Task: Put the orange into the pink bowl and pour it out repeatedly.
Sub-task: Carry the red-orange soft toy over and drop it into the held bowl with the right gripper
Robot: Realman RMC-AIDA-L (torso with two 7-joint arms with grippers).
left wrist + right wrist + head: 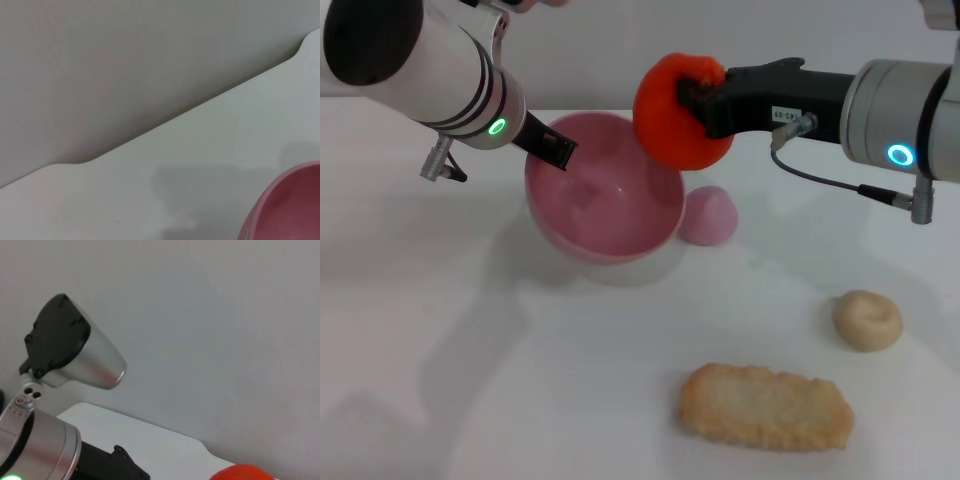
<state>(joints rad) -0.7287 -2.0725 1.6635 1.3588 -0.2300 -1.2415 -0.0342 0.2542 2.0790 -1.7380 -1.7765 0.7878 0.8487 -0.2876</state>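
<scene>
My right gripper [692, 97] is shut on the orange [670, 125], a red-orange lumpy fruit, and holds it in the air just above the far right rim of the pink bowl [605, 200]. The bowl is empty and tipped so its opening faces me. My left gripper [556, 148] is shut on the bowl's far left rim and holds it. In the left wrist view an edge of the bowl [292, 210] shows. In the right wrist view the top of the orange [245, 473] shows, with the left arm [70, 347] beyond it.
A small pink dome [708, 215] sits on the white table [470, 380] right of the bowl. A beige ring-shaped doughnut [867, 320] lies at the right. A breaded golden oblong piece [765, 406] lies near the front.
</scene>
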